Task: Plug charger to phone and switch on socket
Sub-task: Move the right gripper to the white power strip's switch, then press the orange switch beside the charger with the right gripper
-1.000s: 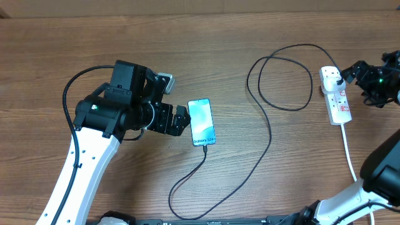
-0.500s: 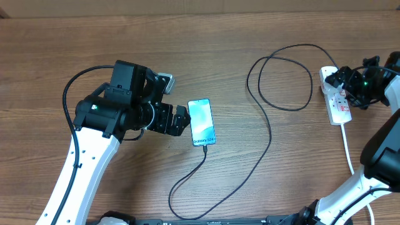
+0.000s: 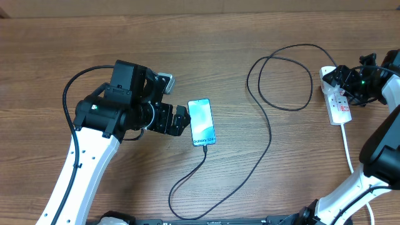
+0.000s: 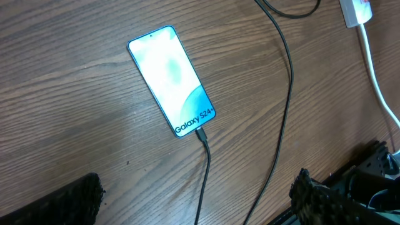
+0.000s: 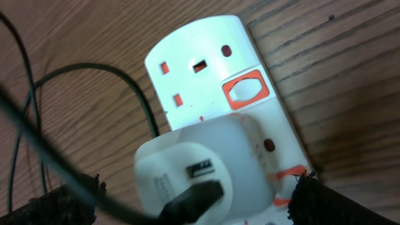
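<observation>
the phone [image 3: 202, 122] lies lit on the desk [image 3: 125, 37], the charger [image 3: 270, 134] plugged into its galaxy-marked end. the left pincer [image 3: 181, 120] gapes empty just beside it. the right pincer [image 5: 187, 197] hangs spread wide over the socket [image 5: 206, 69] at the desk's right side, gripping nothing.

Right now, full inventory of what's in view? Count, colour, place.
phone: 1, light-blue lit screen, table centre
charger: 1, black cable, tip in the phone's end, loops right to the adapter
adapter: 1, white, plugged into the socket
socket: 1, white strip with red switches, right side
cord: 1, white, runs from the socket toward the near edge
table: 1, brown wood
left gripper: 1, black, open, beside the phone
right gripper: 1, black, open, over the adapter
</observation>
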Robot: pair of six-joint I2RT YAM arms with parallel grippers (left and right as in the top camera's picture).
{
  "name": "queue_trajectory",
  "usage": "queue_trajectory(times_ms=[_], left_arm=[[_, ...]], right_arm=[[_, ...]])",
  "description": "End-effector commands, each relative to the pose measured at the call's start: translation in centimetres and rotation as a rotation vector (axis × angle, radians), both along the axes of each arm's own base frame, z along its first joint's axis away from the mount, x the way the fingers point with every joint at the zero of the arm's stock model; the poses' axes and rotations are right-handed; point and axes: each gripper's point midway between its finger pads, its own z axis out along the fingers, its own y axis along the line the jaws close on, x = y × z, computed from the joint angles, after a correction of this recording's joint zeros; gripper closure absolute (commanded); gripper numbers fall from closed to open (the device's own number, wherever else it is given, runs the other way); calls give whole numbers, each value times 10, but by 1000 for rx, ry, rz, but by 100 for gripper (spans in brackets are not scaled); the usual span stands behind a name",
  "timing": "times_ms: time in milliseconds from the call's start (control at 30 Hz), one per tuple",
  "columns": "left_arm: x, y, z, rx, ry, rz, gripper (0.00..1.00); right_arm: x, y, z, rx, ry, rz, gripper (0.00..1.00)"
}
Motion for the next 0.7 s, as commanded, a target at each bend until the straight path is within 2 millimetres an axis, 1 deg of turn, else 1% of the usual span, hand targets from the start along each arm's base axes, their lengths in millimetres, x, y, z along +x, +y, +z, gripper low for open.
queue_trajectory(times_ms=[0,100,233,667], left_arm=[[-2,-5,11,-18,-38,-33,0],[-2,-5,11,-18,-38,-33,0],[-2,-5,11,-18,-38,-33,1],[-2,-5,11,-18,-38,-33,0]], right_arm=[[-1,4,-16,20,20,13,0],[0,5,-16,19,18,18,0],[3,11,-12,42,-11,53,0],[4,13,-11,55,-20,57,0]])
